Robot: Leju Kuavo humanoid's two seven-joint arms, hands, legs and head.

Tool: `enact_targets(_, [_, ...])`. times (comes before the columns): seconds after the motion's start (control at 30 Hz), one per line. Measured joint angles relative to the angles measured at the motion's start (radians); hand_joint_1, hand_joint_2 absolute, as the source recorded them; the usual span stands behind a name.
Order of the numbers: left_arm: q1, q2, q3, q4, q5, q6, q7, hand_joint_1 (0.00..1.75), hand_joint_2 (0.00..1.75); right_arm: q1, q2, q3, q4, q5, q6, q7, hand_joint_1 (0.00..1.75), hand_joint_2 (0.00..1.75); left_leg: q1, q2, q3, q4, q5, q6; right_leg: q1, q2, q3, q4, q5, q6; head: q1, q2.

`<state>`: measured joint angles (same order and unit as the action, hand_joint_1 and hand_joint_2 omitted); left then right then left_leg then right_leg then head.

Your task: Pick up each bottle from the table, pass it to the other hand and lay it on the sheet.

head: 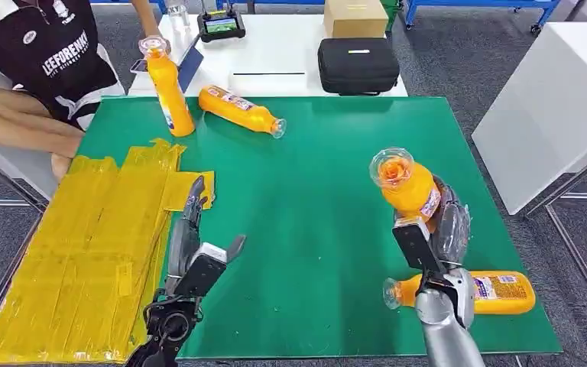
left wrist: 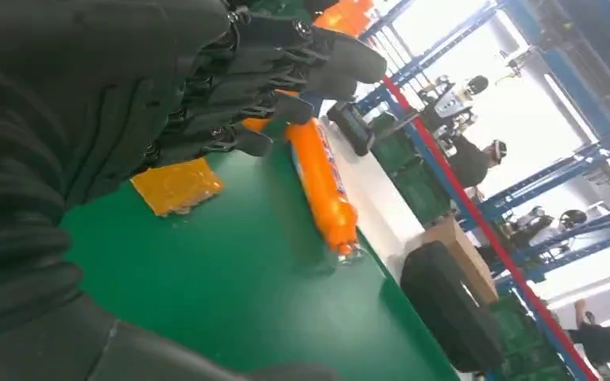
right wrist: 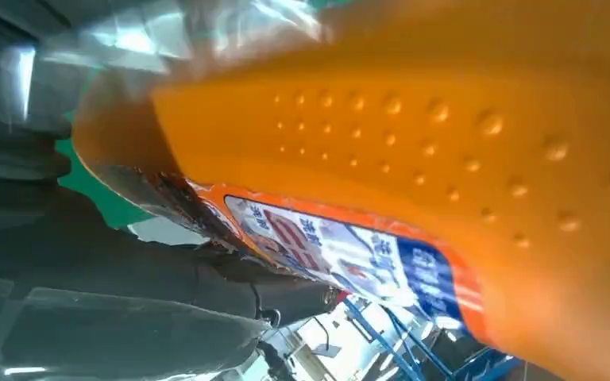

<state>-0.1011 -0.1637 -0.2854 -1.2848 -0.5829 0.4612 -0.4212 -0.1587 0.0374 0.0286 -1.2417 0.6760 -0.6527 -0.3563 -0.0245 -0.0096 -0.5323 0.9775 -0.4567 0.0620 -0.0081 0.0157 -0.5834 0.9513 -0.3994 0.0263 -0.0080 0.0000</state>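
- Here the right hand [head: 437,229] is grasping an orange bottle [head: 407,186] and holding it upright above the green tabletop [head: 313,229], cap end toward the head camera.
- In the right wrist view the held bottle's dimpled orange side [right wrist: 413,143] and printed label are pressing close against the lens, with dark fingers [right wrist: 230,286] wrapping beneath it.
- The left hand [head: 191,245] is hanging released, fingers stretched out and holding nothing, just beside the edge of the yellow sheet [head: 84,260].
- A second bottle [head: 466,292] is lying on its side near the tabletop's front right corner, just behind the right wrist.
- A third bottle [head: 241,110] is lying on its side near the far edge, its cap pointing right.
- A fourth bottle [head: 168,86] is standing upright at the far left, beside the lying one.
- A person [head: 34,69] in a dark shirt is leaning at the far left corner.
- A black case [head: 358,65] and a cardboard box [head: 355,17] are sitting on the white table behind.
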Motion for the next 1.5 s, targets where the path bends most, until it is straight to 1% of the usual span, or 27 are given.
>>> enact_targets(0.1, [-0.004, 0.002, -0.006, 0.0, 0.003, 0.0, 0.0, 0.0, 1.75, 0.001, 0.005, 0.0, -0.003, -0.014, 0.01, -0.004, 1.75, 1.75, 0.0, 0.0, 0.0, 0.0, 0.0, 0.0, 0.0, 0.0, 0.0, 0.0, 0.0, 0.0, 0.0, 0.0])
enact_targets(0.13, [-0.006, 0.003, -0.009, 0.0, 0.008, -0.002, 0.0, 0.0, 1.75, 0.002, 0.007, 0.0, -0.005, -0.044, 0.037, -0.01, 1.75, 1.75, 0.0, 0.0, -0.001, 0.0, 0.0, 0.0, 0.0, 0.0, -0.001, 0.0, 0.0, 0.0, 0.0, 0.0])
enact_targets(0.23, [-0.012, 0.01, -0.026, 0.0, 0.029, -0.023, -0.005, 0.0, 1.75, 0.007, 0.014, 0.013, -0.014, -0.199, 0.184, -0.044, 1.75, 1.75, 0.0, 0.0, -0.001, 0.0, 0.0, 0.0, 0.0, 0.0, -0.001, 0.0, 0.0, 0.0, 0.0, 0.0])
enact_targets(0.33, [-0.027, 0.015, -0.06, 0.0, 0.05, -0.042, -0.018, 0.0, 1.75, 0.012, 0.032, 0.078, -0.014, -0.311, 0.298, -0.07, 1.75, 1.75, 0.0, 0.001, -0.001, 0.0, 0.0, 0.0, 0.0, 0.0, -0.001, 0.0, 0.0, 0.0, 0.0, 0.0])
enact_targets(0.4, [-0.042, 0.018, -0.085, 0.0, 0.063, -0.048, -0.019, 0.0, 1.75, 0.002, 0.053, 0.133, -0.008, -0.349, 0.335, -0.07, 1.75, 1.75, 0.0, 0.001, -0.002, 0.0, 0.001, -0.001, 0.0, 0.0, -0.002, 0.001, 0.0, 0.0, 0.0, 0.0])
enact_targets(0.53, [-0.068, 0.023, -0.134, -0.003, 0.09, -0.059, -0.016, 0.0, 1.75, -0.053, 0.086, 0.231, 0.045, -0.397, 0.38, -0.066, 1.75, 1.75, 0.001, 0.0, -0.002, 0.0, 0.001, -0.002, 0.0, 0.0, -0.002, 0.002, 0.0, 0.0, 0.0, 0.0])
enact_targets(0.7, [-0.075, 0.031, -0.17, -0.01, 0.146, -0.096, -0.016, 0.0, 1.75, -0.104, 0.122, 0.342, 0.126, -0.401, 0.391, -0.085, 1.75, 1.75, 0.001, 0.0, -0.002, 0.0, 0.002, -0.003, 0.0, 0.0, -0.002, 0.002, 0.0, 0.0, 0.0, 0.0])
enact_targets(0.87, [-0.079, 0.038, -0.179, -0.033, 0.19, -0.144, -0.008, 0.0, 1.75, -0.13, 0.142, 0.422, 0.169, -0.397, 0.35, -0.119, 1.75, 1.75, 0.001, 0.0, -0.002, 0.0, 0.002, -0.003, 0.0, 0.0, -0.003, 0.002, 0.0, 0.0, 0.0, 0.0])
enact_targets(1.2, [-0.099, 0.042, -0.186, -0.04, 0.205, -0.165, -0.005, 0.0, 1.75, -0.156, 0.145, 0.494, 0.223, -0.368, 0.317, -0.111, 1.75, 1.75, 0.0, 0.0, -0.002, 0.0, 0.002, -0.003, 0.0, 0.0, -0.003, 0.002, 0.0, 0.0, 0.0, 0.0])
enact_targets(1.5, [-0.099, 0.043, -0.187, -0.047, 0.217, -0.165, -0.006, 0.0, 1.75, -0.182, 0.154, 0.523, 0.275, -0.343, 0.307, -0.097, 1.75, 1.75, 0.001, 0.0, -0.002, 0.0, 0.002, -0.003, 0.0, 0.0, -0.003, 0.002, 0.0, 0.0, 0.0, 0.0])
